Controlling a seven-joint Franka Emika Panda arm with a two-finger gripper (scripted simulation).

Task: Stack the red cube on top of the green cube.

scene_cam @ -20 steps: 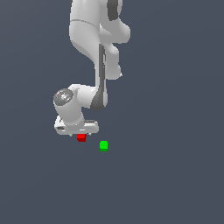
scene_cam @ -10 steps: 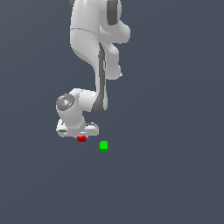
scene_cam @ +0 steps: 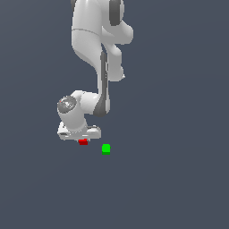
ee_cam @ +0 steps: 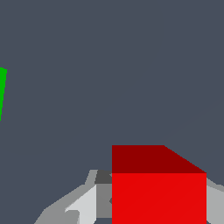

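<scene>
Arm bent low, jaws around red cube (scene_cam: 82,142) (grip unclear), beside green cube (scene_cam: 106,149).

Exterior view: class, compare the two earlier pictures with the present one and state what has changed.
The gripper has sunk lower over the red cube, hiding more of it; whether it has gripped the cube cannot be told. The red cube and the green cube have stayed in place, apart.

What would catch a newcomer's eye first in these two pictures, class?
The big white arm reaching down from the top of the exterior view, bent low over the dark floor. Under its pincer sits the red cube, filling the near part of the wrist view between the fingers. The green cube lies apart, to the exterior view's right.
</scene>
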